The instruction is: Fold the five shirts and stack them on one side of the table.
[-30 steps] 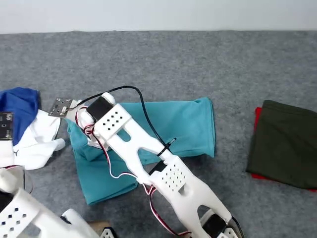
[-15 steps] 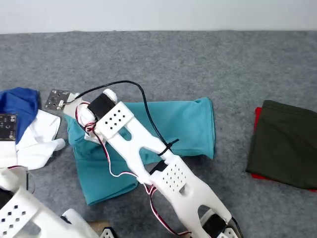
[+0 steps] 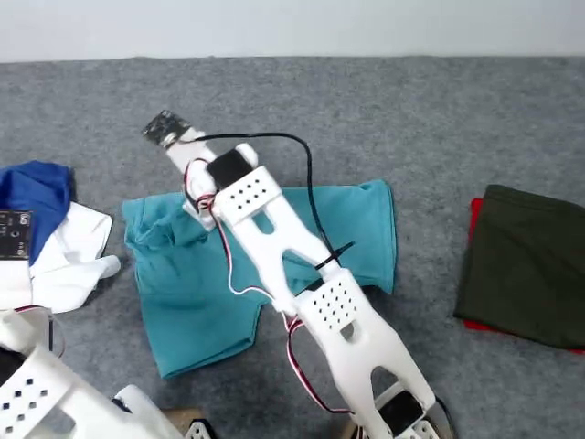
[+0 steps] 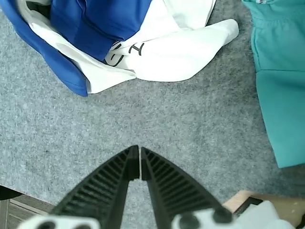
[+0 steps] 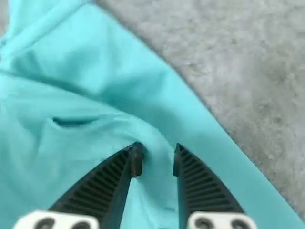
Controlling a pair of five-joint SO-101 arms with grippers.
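Grey felt covers the table (image 3: 366,119), and a white wall (image 3: 274,27) runs along the back.

One teal shirt (image 3: 356,229) lies in the middle of the table. It is spread out but bumpy, with wrinkles near its left end. The right arm (image 3: 302,274) is white and stretches over this shirt from the near edge of the table. Its far end sits above the shirt's back left part. In the right wrist view, the right gripper (image 5: 156,155) points down at the teal cloth, near the shirt's edge where the grey felt starts. Its two black jaws are a little way apart, with a narrow gap. They hold nothing.

On the left side of the table, a blue shirt (image 3: 37,197) and a white shirt (image 3: 69,256) lie in a messy pile. The blue one is partly on top of the white one. Neither is folded. The pile is just beside the teal shirt.

The left arm (image 3: 37,393) sits at the near left corner. In the left wrist view, the left gripper (image 4: 139,151) hangs over bare grey felt, near the pile. Its jaws are pressed together, with nothing between them.

On the right side, well apart from the teal shirt, a green shirt (image 3: 526,274) lies folded. It rests on top of a red shirt (image 3: 475,215), which peeks out along its left edge.
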